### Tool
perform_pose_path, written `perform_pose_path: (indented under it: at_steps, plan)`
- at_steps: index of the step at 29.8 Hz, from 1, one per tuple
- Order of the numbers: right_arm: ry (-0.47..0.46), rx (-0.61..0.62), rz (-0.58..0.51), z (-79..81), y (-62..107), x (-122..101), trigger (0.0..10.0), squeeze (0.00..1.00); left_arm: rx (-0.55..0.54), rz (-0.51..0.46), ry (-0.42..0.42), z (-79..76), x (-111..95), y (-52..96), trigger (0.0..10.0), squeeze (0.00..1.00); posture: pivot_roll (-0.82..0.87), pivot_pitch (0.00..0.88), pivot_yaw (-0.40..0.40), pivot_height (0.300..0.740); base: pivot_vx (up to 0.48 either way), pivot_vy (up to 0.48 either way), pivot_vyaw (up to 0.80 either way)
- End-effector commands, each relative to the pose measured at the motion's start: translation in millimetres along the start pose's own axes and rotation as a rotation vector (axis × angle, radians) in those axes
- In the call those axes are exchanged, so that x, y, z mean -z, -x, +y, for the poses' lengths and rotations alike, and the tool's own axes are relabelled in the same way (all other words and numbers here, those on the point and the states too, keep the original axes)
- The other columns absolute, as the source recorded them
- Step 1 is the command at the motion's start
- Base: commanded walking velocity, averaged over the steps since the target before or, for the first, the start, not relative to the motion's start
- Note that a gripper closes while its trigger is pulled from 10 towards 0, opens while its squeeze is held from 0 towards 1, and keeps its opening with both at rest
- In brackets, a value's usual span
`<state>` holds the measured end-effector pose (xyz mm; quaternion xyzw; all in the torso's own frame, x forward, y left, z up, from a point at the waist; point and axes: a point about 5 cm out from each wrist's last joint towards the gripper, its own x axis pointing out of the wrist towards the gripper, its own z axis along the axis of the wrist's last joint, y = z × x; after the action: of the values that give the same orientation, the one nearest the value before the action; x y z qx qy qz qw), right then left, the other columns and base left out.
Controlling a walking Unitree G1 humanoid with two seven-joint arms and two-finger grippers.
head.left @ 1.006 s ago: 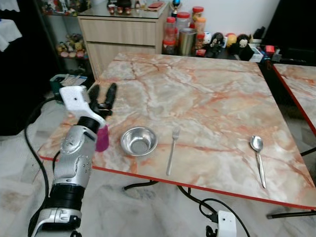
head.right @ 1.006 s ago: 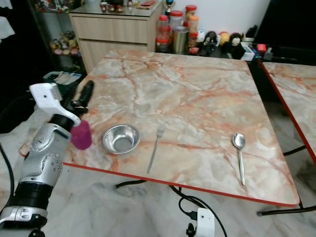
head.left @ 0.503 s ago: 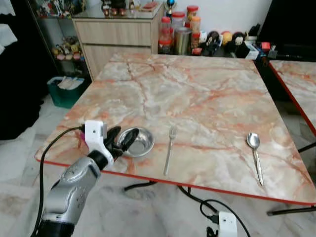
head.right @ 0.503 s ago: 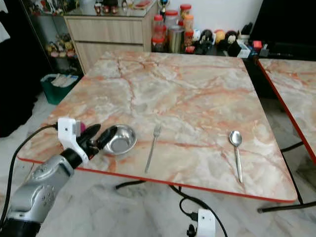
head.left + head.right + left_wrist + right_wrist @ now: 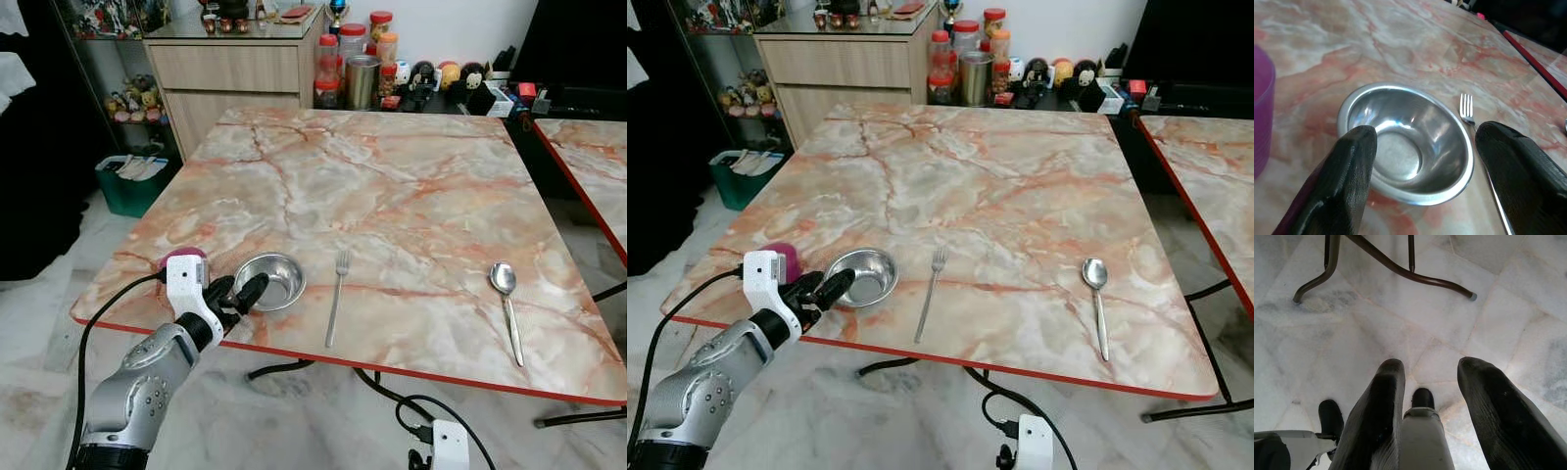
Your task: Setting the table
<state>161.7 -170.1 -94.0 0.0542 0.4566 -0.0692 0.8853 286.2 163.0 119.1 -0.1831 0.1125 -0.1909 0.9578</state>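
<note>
Left wrist view, left gripper (image 5: 1420,161) spread wide before steel bowl (image 5: 1408,142), fork (image 5: 335,296) tines pointing away.

The left arm (image 5: 147,377) reaches up and forward from the lower left, bent at the wrist, and its gripper (image 5: 238,294) has its two black fingers spread apart. The right gripper (image 5: 1435,401) hangs down, fingers parted.

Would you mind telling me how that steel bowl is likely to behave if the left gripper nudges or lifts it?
The bowl looks thin and polished, so it is probably light and may slide on the glossy marble table. Its narrow base and flared rim suggest it could tip if pressed on one edge. The open left gripper might slip on its smooth rim.
</note>
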Motion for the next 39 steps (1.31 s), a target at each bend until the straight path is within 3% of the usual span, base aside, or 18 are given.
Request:
perform_pose_path:
  at_steps: [1, 16, 21, 27, 39]
  plan:
    - [-0.001, 0.005, -0.003, 0.5, 0.3, 1, 10.0, 0.00, -0.009, 0.001, 0.015, 0.8, -2, 3.3, 10.0, 0.00, 0.11, 0.000, 0.039, 0.736, 0.000, 0.000, 0.00]
    - [0.000, 0.003, -0.005, 1.4, 0.1, 0, 10.0, 0.00, -0.089, 0.050, 0.030, 13.3, 2, 11.0, 10.0, 0.00, 0.12, 0.000, 0.038, 0.736, 0.000, 0.000, 0.00]
    - [-0.002, 0.005, -0.001, 0.3, 0.5, 2, 10.0, 0.00, -0.167, 0.063, 0.059, 21.0, 4, 10.3, 10.0, 0.00, 0.11, 0.000, 0.039, 0.736, 0.000, 0.000, 0.00]
    - [-0.001, 0.004, -0.002, 1.1, 0.6, 2, 10.0, 0.00, -0.160, 0.073, 0.060, 23.1, 5, 10.1, 10.0, 0.00, 0.12, 0.000, 0.042, 0.736, 0.000, 0.000, 0.00]
    - [-0.009, 0.009, -0.006, 1.0, 0.5, 1, 10.0, 0.00, -0.140, 0.103, 0.077, 17.7, 12, -7.7, 10.0, 0.00, 0.10, 0.000, 0.049, 0.736, 0.000, 0.000, 0.00]
